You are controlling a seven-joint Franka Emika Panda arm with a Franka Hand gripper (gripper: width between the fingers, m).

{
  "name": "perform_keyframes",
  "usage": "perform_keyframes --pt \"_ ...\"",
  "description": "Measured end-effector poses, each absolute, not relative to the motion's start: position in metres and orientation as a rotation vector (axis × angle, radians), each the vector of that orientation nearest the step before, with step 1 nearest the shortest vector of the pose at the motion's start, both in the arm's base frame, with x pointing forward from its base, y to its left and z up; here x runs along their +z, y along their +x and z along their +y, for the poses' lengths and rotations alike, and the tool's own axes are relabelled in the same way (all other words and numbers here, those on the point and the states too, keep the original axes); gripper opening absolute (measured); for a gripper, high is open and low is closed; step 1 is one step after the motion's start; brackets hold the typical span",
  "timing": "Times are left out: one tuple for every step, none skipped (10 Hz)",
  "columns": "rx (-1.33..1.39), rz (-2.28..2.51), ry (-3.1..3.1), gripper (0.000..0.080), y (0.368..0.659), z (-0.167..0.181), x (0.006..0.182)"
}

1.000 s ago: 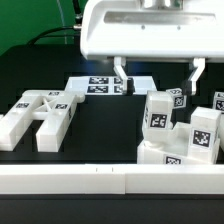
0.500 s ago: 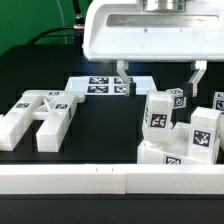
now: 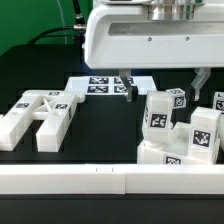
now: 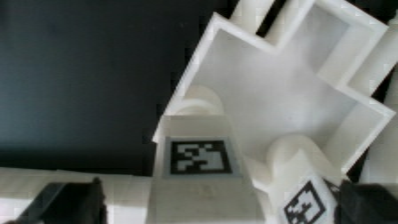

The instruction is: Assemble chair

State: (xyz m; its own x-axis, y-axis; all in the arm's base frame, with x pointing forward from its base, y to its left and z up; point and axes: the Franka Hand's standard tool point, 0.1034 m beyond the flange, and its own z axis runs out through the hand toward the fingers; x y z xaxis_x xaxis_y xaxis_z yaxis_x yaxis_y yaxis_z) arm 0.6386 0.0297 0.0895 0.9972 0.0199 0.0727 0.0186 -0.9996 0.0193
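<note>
The chair lies in loose glossy white parts. An H-shaped frame [image 3: 40, 115] with tags rests flat at the exterior view's left. A cluster of tagged blocks [image 3: 178, 128] stands at the right. My gripper [image 3: 164, 84] hangs open just above and behind that cluster, one dark finger [image 3: 128, 86] on its left and the other near its far right edge. A tagged upright block is between the fingers. In the wrist view, a large notched white part [image 4: 285, 100] and a tagged bar [image 4: 199, 150] fill the picture beneath the gripper [image 4: 222, 208].
The marker board [image 3: 98, 86] lies flat at the back, just left of my left finger. A long white rail [image 3: 100, 182] runs along the front edge. Black tabletop [image 3: 105, 130] separates the H-shaped frame from the block cluster.
The gripper has turned almost in place over the block cluster, still open. The parts have not moved.
</note>
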Motion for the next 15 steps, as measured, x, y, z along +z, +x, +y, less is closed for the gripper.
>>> perform_keyframes --pt "0.113 0.027 3.119 0.0649 0.6386 0.0271 0.0873" --pt "0.112 0.021 3.119 0.0649 0.6394 0.0246 0.0866" --pt "0.118 0.016 3.119 0.0649 0.6416 0.022 0.0881" --pt "0.122 0.024 3.118 0.0649 0.6435 0.0193 0.0896" --pt "0.124 0.025 3.118 0.0649 0.6436 0.0188 0.0894" --pt "0.124 0.027 3.118 0.0534 0.6436 0.0192 0.0892" --pt "0.124 0.026 3.118 0.0373 0.6436 0.0191 0.0892" --pt "0.127 0.026 3.118 0.0373 0.644 0.0191 0.0895" --pt "0.127 0.026 3.118 0.0291 0.644 0.0191 0.0895" --pt "0.127 0.025 3.118 0.0291 0.644 0.0191 0.0895" --pt "0.127 0.008 3.119 0.0291 0.644 0.0192 0.0895" --pt "0.131 -0.062 3.12 0.0291 0.6442 0.0202 0.0895" --pt "0.134 -0.22 3.118 0.0291 0.644 0.0232 0.0894" --pt "0.134 -0.393 3.106 0.0291 0.6437 0.0258 0.0892" --pt "0.133 -0.528 3.09 0.0291 0.6432 0.0276 0.0889"
